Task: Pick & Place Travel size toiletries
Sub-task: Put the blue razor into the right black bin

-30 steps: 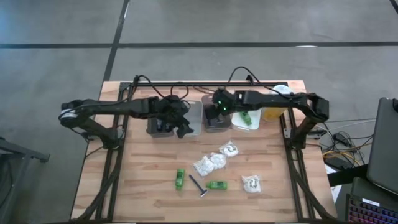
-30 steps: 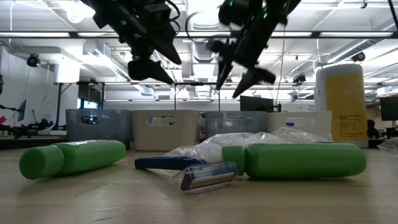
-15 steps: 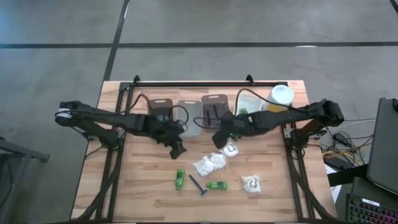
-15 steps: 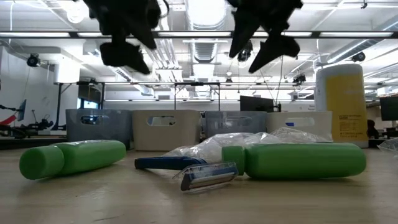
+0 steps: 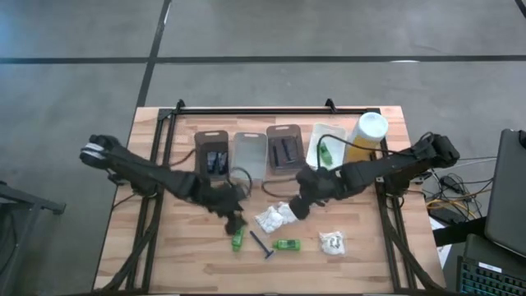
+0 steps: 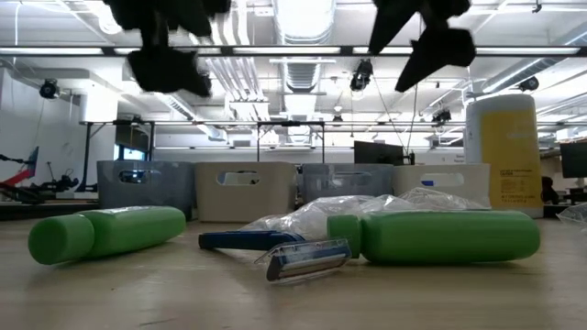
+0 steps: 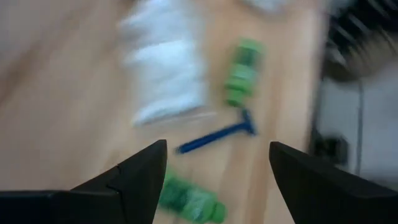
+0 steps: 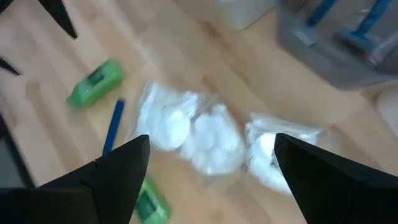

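Both arms have swung forward; left gripper (image 5: 233,220) spread wide high above a green bottle (image 5: 237,238).

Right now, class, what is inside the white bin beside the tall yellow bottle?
The white bin holds one small green bottle near the middle of its floor. The right arm's cable crosses the bin, so a strip of its floor is hidden.

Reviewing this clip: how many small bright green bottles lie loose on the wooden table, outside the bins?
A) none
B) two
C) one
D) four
B: the high view shows two small bright green bottles on the wooden table, one left of the thin dark blue razor and one to its right.
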Tool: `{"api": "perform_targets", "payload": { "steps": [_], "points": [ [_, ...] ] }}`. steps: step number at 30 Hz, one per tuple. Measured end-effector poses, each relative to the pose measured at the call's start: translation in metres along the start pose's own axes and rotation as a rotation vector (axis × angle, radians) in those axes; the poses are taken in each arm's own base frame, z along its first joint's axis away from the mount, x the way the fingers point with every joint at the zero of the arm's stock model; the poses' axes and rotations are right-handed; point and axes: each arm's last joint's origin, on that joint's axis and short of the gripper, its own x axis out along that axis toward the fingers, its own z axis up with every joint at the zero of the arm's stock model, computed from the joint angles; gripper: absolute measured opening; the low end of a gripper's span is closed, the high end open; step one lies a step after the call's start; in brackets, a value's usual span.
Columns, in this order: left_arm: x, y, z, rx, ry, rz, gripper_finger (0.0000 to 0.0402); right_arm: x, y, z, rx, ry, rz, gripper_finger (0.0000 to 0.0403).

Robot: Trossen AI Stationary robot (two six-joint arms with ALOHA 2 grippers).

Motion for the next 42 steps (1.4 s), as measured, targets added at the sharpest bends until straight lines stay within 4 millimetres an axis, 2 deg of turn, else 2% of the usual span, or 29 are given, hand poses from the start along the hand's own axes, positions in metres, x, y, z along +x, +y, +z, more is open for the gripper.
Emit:
{"api": "perform_targets", "payload": {
  "steps": [3,5,14,22,32,35,42],
  "points": [
    [0.011,-0.020,-0.008,0.366,-0.017,-0.066,0.0286,-0.004,0.008,-0.012,-0.047,0.015,0.023,0.0348],
    [0.020,-0.026,-0.013,0.542,-0.003,-0.063,0.0286,-0.007,0.012,-0.018,-0.054,0.024,0.038,0.0350],
    [0.080,-0.040,-0.007,0.891,0.080,-0.032,0.0285,-0.014,0.023,-0.039,0.012,0.044,0.065,0.0325],
    [0.119,-0.044,-0.010,0.956,0.225,-0.037,0.0249,-0.031,0.026,-0.056,0.084,-0.014,0.042,0.0314],
    [0.143,-0.029,-0.019,0.983,0.297,-0.005,0.0189,-0.047,0.023,-0.069,0.139,-0.054,0.025,0.0339],
    [0.146,-0.027,-0.020,0.977,0.310,-0.005,0.0155,-0.047,0.022,-0.069,0.142,-0.053,0.020,0.0347],
    [0.145,-0.024,-0.018,0.951,0.319,0.002,0.0045,-0.048,0.021,-0.069,0.114,-0.054,0.011,0.0351]
  ]
}}
